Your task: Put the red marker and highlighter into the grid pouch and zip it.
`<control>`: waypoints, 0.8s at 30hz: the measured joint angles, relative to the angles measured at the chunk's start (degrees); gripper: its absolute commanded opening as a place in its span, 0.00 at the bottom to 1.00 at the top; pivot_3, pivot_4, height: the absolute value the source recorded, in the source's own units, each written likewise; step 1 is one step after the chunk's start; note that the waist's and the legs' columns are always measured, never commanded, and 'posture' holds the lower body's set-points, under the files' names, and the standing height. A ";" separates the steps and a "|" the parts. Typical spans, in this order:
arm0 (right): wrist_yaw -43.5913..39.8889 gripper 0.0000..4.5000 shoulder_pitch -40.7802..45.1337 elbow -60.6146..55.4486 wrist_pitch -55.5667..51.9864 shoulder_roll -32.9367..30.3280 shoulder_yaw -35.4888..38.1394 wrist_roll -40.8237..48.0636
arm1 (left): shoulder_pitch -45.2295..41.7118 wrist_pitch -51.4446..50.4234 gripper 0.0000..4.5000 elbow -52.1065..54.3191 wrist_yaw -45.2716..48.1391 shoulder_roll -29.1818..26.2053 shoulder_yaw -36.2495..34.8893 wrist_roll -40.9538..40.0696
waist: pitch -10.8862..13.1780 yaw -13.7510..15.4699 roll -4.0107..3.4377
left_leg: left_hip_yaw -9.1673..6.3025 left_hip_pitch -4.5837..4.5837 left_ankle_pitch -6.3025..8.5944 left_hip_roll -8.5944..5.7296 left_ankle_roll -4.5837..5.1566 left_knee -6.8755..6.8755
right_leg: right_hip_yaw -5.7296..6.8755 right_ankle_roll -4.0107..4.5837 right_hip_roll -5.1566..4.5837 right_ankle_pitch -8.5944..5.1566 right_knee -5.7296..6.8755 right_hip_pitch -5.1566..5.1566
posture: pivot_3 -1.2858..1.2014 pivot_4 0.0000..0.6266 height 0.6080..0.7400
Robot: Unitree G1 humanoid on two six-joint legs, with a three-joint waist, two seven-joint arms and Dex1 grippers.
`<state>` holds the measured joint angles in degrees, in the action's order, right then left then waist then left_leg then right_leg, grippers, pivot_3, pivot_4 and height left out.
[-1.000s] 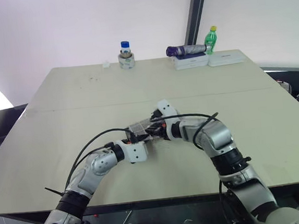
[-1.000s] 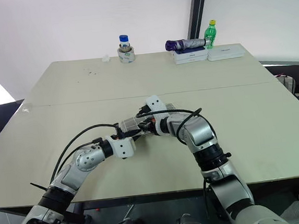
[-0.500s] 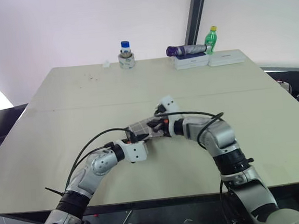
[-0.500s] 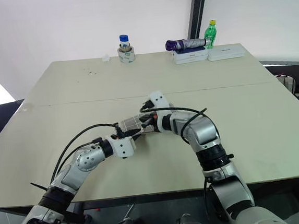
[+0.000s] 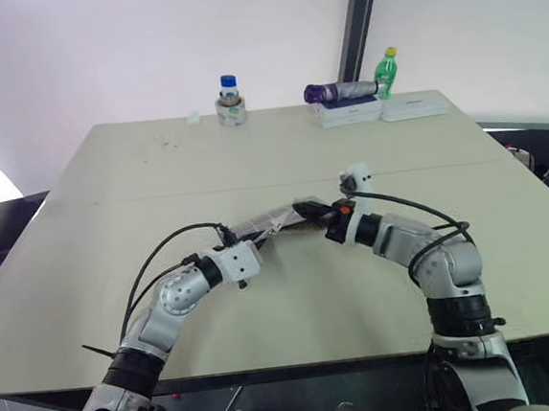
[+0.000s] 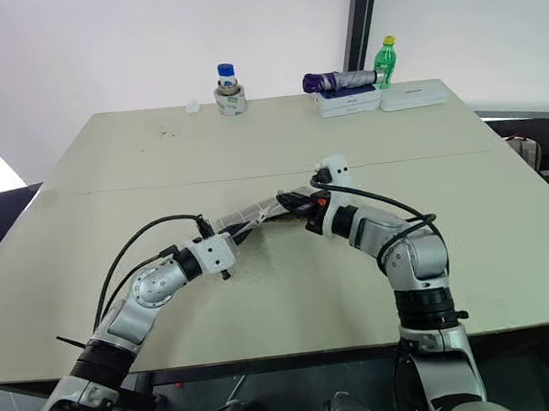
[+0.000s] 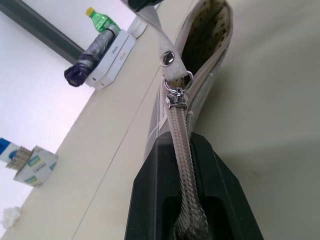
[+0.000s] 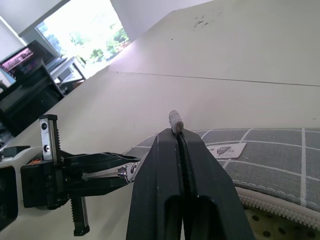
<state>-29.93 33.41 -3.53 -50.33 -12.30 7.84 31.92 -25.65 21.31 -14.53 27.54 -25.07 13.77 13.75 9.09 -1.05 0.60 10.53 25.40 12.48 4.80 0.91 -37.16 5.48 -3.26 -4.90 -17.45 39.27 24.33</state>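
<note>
The grid pouch (image 5: 268, 219) hangs stretched just above the table between both grippers. My left gripper (image 7: 179, 142) is shut on the pouch's zipper edge at its left end. The zipper's teeth are joined from there to the metal slider (image 7: 175, 96); past the slider the mouth (image 7: 206, 31) gapes and shows a dotted lining. My right gripper (image 8: 178, 134) is shut on the grey pull tab (image 8: 175, 120) of the zipper, right of the pouch (image 8: 270, 150). The red marker and the highlighter are hidden from view.
At the table's far edge stand a tape roll with a blue-capped bottle (image 5: 230, 104), a folded purple umbrella (image 5: 340, 91) on white boxes (image 5: 382, 110), and a green bottle (image 5: 389, 68). A small white scrap (image 5: 191, 119) lies far left.
My right gripper has moved right and up with the pull tab, drawing the pouch out long and off the table. The left gripper has stayed about where it was.
</note>
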 measured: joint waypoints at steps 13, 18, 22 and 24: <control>7.27 0.01 -2.73 2.82 5.82 0.04 8.57 2.18 | 1.12 -1.70 0.00 1.50 2.03 -1.64 -1.71 -3.86 | 0.00 0.00 0.00 | 0.00 0.00 0.00 -0.01 0.00 0.01 | 0.00 -0.01 0.01 0.00 -0.01 0.00 | 0.52 0.24 1.00; 6.71 0.01 -2.43 8.93 9.56 -5.41 10.29 1.31 | 3.08 0.58 0.00 1.56 3.54 -5.12 -2.03 -4.53 | 0.01 -0.05 -0.02 | 0.01 -0.01 0.00 -0.01 0.00 0.03 | -0.01 -0.01 0.01 0.00 -0.02 0.00 | 0.52 0.24 1.00; 5.04 0.01 -1.72 13.51 12.57 -7.27 9.30 0.27 | 2.89 2.18 0.00 1.27 5.36 -5.73 -2.11 -6.38 | 0.02 -0.08 -0.02 | 0.02 -0.02 -0.01 0.00 -0.01 0.04 | -0.01 0.00 0.01 0.00 -0.02 0.00 | 0.52 0.24 1.00; 3.88 0.01 -1.30 15.17 14.78 -8.52 7.92 -0.65 | 2.40 2.89 0.00 0.11 6.53 -5.94 -2.12 -7.52 | 0.02 -0.06 -0.03 | 0.03 -0.02 0.00 0.00 -0.01 0.04 | -0.01 -0.01 0.01 0.00 -0.02 0.00 | 0.52 0.24 1.00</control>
<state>-26.05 32.12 11.65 -35.54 -20.82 15.76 31.28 -23.25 24.20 -14.42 34.07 -31.01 11.65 6.23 9.11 -1.11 0.57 10.56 25.38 12.48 4.80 0.90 -37.12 5.47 -3.27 -4.89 -17.45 39.25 24.33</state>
